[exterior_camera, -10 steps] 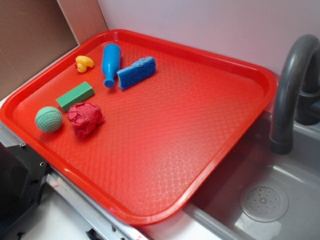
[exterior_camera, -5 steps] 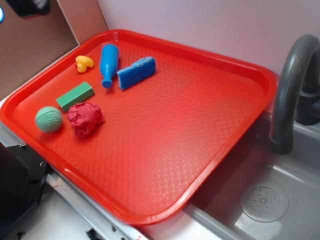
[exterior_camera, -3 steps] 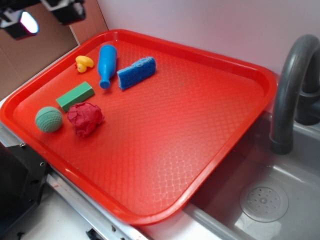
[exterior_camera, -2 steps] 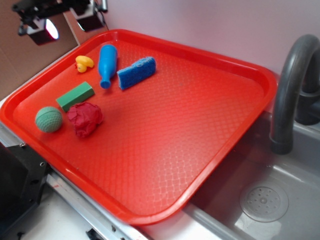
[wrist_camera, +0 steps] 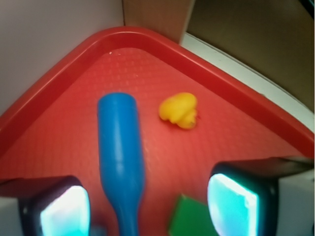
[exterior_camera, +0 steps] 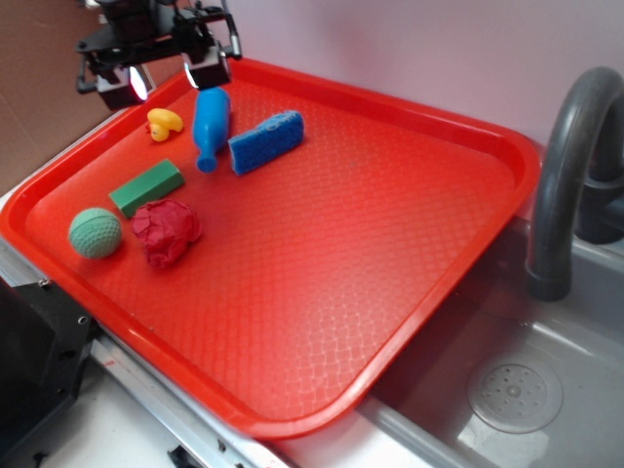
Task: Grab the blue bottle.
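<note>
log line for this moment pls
phase: approach | tool: open, above tray corner | bottle: lying flat, ungrasped | duck: beside bottle

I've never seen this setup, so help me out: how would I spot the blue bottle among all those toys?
Find the big red tray beside the grey sink and look to its far left corner. The blue bottle lies there between a yellow duck and a blue sponge. Unlike the rough rectangular sponge, it is smooth, with a rounded body tapering to a narrow neck.

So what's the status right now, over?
Claw open, empty, hovering above tray's far corner. Blue bottle lying flat, untouched. Yellow duck and blue sponge flank it, neither touching.
</note>
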Controlling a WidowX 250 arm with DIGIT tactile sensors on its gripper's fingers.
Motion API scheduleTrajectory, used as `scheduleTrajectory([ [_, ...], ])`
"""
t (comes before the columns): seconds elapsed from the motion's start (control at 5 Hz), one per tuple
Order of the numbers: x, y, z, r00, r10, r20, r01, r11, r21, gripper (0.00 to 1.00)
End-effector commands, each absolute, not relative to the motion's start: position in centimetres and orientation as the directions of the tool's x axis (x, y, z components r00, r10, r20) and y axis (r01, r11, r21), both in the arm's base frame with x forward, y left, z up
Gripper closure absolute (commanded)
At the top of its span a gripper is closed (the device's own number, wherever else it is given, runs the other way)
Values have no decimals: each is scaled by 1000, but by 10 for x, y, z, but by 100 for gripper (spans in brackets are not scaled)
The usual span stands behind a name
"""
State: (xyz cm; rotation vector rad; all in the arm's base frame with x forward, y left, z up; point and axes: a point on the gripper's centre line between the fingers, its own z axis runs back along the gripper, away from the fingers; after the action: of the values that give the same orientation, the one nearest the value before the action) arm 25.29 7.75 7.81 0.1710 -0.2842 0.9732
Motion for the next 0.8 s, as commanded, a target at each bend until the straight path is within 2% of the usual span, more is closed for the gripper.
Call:
scheduleTrajectory([
  [0.0, 276, 100, 59, 516, 776, 364, -832, 555, -5, 0],
  [0.4, 285, 102, 38, 536, 776, 334, -823, 568, 2, 0],
  [0.6, 282, 101, 34, 513, 797, 320, -838, 546, -16, 81],
])
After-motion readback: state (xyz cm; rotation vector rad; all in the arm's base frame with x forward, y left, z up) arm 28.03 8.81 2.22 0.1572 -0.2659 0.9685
